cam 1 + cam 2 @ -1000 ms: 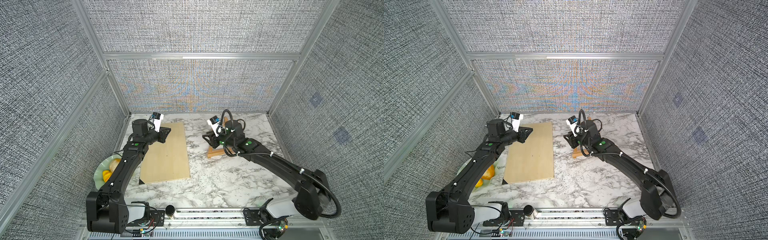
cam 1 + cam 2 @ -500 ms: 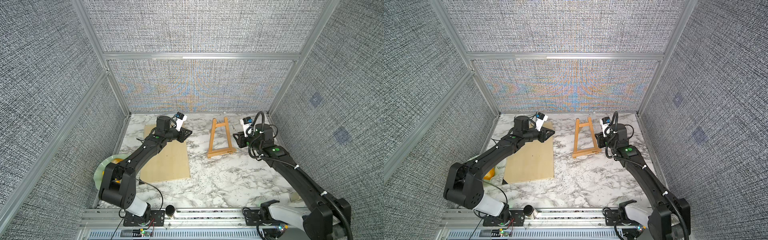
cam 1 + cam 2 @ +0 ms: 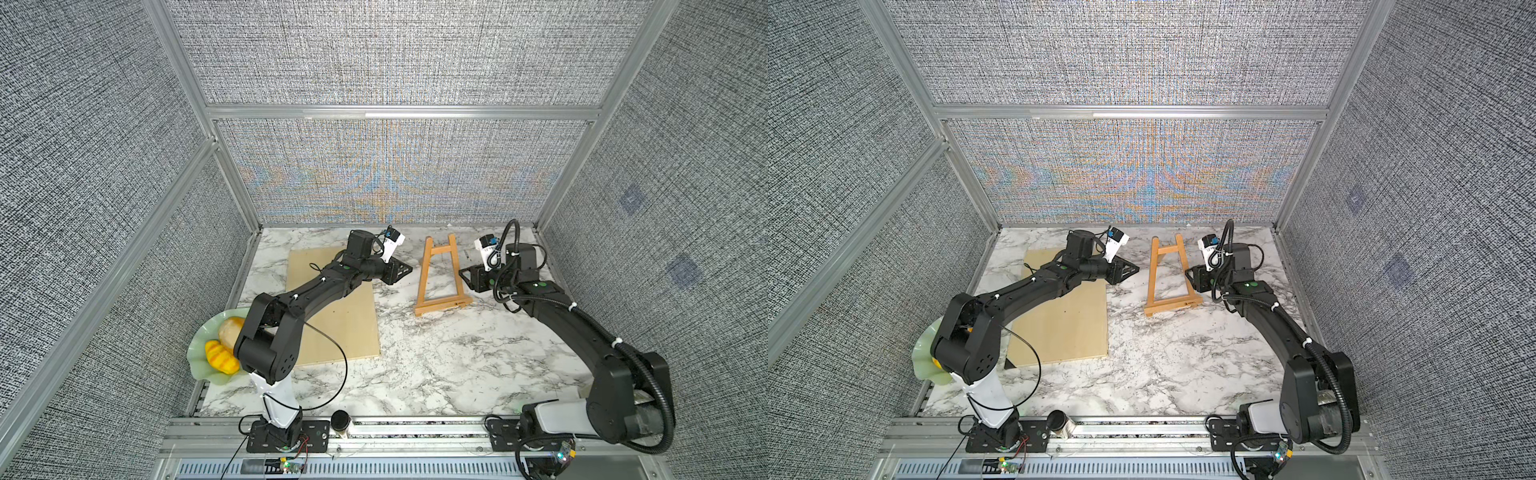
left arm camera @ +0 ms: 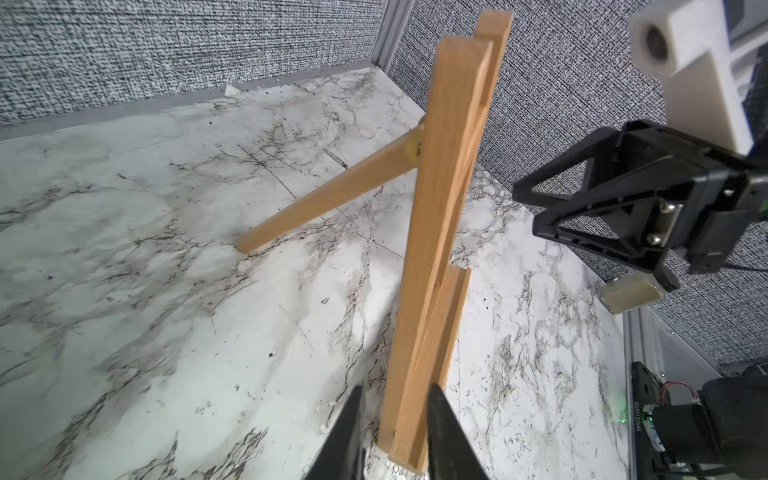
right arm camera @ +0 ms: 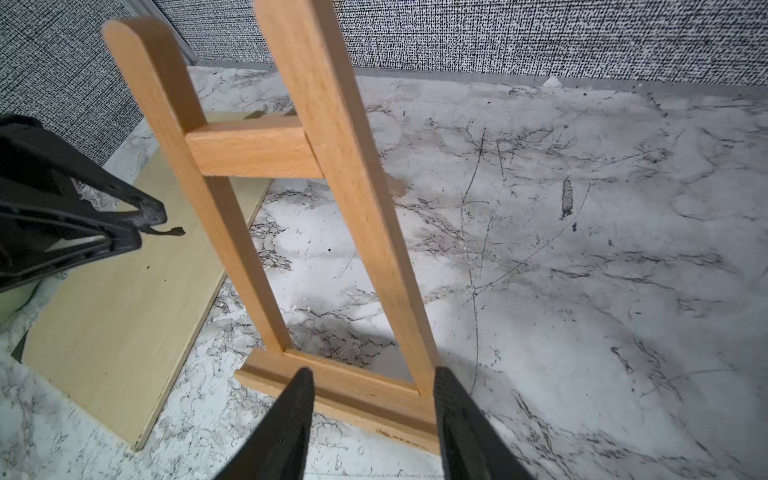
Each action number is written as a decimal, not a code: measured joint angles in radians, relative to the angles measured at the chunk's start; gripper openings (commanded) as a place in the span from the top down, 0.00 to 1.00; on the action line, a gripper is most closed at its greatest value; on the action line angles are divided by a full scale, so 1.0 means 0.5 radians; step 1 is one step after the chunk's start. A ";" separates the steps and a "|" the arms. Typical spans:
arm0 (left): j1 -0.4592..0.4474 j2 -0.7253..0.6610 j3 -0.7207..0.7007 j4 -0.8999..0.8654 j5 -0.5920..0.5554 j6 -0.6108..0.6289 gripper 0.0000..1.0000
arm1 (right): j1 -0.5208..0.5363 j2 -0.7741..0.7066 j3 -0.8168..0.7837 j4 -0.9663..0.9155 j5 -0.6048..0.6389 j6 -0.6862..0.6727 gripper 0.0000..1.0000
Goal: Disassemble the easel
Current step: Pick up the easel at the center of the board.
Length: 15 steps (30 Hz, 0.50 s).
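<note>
Near edge, left: green plate [image 3: 195,358] w/ yellow-orange food [image 3: 222,358]. Next out, pale board [image 3: 353,328] flat on bench [image 3: 436,374].

Beyond & right of board: easel [image 3: 443,306] stands on bench, between the 2 grippers. Long axis runs from ledge bar [image 5: 345,395] at near end up to apex at far end, leaning back twd rear wall [image 3: 395,174]. Front face looks twd near edge. Ledge bar sits a bit skewed, right end farther back.

L gripper [image 3: 406,270] is just beside easel's left leg, not touching. Its fingers [image 4: 349,432] are parted a little, gripping nothing. R gripper [image 3: 462,273] is just beside right leg, also apart. Its fingers [image 5: 286,424] are about half open, gripping nothing.

Both top views give front frame only. L wrist view has easel edge-on, plus back strut [image 4: 332,195] slanting down to bench, which top views don't show. R wrist view has frame face-on, w/ crossbar [image 5: 249,149] joining the 2 legs, and board behind it.
</note>
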 measured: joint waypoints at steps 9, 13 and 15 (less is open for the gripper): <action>-0.050 0.193 0.129 0.037 0.011 -0.009 0.62 | -0.037 0.179 0.053 0.076 -0.159 0.011 0.48; -0.072 0.245 0.169 0.041 0.014 -0.010 0.62 | -0.044 0.230 0.053 0.113 -0.195 0.013 0.46; -0.076 0.274 0.195 0.044 0.014 -0.011 0.61 | -0.048 0.256 0.057 0.138 -0.198 0.017 0.46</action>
